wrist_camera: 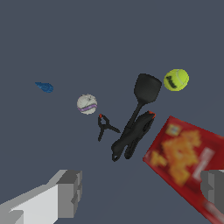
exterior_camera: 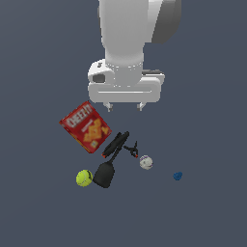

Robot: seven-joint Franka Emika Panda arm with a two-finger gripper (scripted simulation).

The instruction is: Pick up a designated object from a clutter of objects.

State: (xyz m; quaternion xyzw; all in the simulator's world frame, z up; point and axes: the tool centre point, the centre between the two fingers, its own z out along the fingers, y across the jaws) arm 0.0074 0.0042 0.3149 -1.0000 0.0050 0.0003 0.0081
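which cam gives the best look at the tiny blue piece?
Wrist view: the tiny blue piece appears larger there, its elongated stubby shape readable, unobstructed. In the exterior view it is just a small blue blob, lying apart from the clutter on that view's right.

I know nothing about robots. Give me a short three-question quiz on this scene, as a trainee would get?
1. True or false: the gripper holds the tiny blue piece.
2. Which lies nearest the tennis ball: A cracker box, B spatula, C whitish ball?
3. Fill in: the small black clamp lies between the whitish ball and the black ____.

Key: 1 false, the gripper hangs open above the clutter; 2 B; 3 large clamp.
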